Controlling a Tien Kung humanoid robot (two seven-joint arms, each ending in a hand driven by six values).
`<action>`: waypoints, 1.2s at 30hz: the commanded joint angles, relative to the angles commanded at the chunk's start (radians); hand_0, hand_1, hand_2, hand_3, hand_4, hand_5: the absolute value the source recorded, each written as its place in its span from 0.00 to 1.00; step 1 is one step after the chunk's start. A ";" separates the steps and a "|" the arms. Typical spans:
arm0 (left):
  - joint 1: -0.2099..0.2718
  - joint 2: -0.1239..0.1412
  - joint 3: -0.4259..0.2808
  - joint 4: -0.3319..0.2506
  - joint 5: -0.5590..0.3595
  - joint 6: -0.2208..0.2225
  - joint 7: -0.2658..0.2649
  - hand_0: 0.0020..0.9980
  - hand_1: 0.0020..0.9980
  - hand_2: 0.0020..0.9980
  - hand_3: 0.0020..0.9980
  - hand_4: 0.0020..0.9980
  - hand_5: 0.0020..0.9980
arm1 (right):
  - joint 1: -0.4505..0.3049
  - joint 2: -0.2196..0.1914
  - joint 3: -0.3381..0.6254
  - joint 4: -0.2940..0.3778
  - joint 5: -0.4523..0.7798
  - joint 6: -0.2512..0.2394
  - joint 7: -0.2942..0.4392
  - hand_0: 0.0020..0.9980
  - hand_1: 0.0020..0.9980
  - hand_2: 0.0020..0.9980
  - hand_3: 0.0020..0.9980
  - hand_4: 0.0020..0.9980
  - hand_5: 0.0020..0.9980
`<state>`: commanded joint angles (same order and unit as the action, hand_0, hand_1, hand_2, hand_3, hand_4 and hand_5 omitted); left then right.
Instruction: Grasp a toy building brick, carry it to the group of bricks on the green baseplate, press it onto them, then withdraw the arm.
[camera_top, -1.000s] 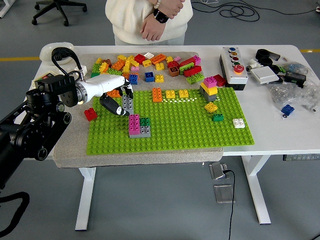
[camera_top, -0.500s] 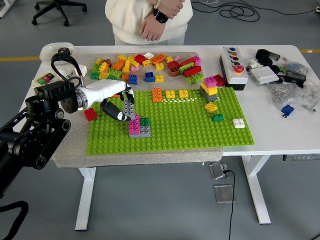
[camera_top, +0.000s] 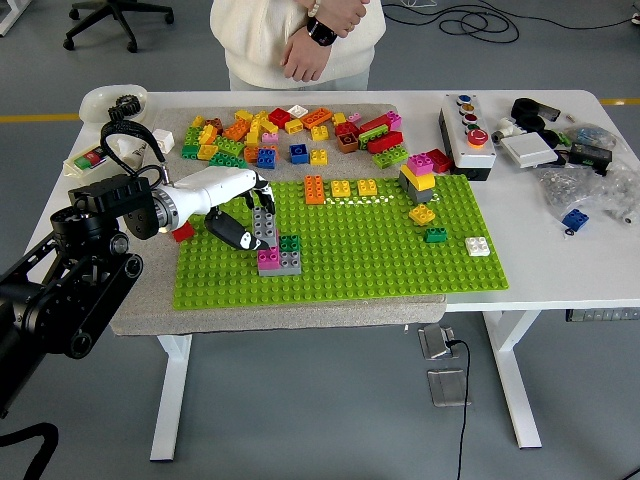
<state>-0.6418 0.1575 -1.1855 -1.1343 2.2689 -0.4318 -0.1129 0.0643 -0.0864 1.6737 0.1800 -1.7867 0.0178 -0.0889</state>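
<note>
The green baseplate (camera_top: 370, 255) lies across the middle of the table. Near its left part stands a small group: a magenta brick (camera_top: 268, 260) on a grey brick (camera_top: 288, 264), with a dark green brick (camera_top: 290, 243) behind. My left hand (camera_top: 252, 222) reaches in from the left, shut on a long grey brick (camera_top: 264, 228). That brick is held flat, its near end touching the top of the magenta brick. Thumb and fingers hide part of the brick. My right arm is out of sight.
Several loose bricks (camera_top: 290, 130) are heaped behind the baseplate, and a red brick (camera_top: 183, 232) sits left of it. A grey-yellow-magenta stack (camera_top: 418, 180) stands at the plate's right. A button box (camera_top: 465, 135) is further right. A person (camera_top: 310, 45) stands opposite, hands folded.
My left hand has carried the grey brick right and towards me, from left of the group onto the magenta brick. The person has not moved.
</note>
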 joint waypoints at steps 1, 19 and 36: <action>0.004 -0.002 0.000 -0.003 0.000 0.002 0.001 0.68 0.60 0.54 0.54 0.73 0.18 | 0.000 0.000 -0.001 0.000 0.001 0.000 0.000 0.75 0.64 0.68 0.64 0.86 0.56; 0.040 -0.016 -0.002 0.005 0.000 0.042 -0.010 0.69 0.61 0.54 0.54 0.74 0.18 | -0.001 0.000 -0.001 0.000 0.001 0.001 0.000 0.75 0.64 0.68 0.64 0.86 0.56; 0.043 -0.009 0.005 0.024 0.000 0.063 -0.032 0.70 0.61 0.55 0.55 0.76 0.18 | -0.001 0.002 -0.006 0.000 0.003 0.000 -0.001 0.75 0.64 0.68 0.64 0.86 0.57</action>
<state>-0.5992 0.1485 -1.1808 -1.1102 2.2689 -0.3691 -0.1454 0.0635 -0.0849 1.6680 0.1800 -1.7838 0.0181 -0.0899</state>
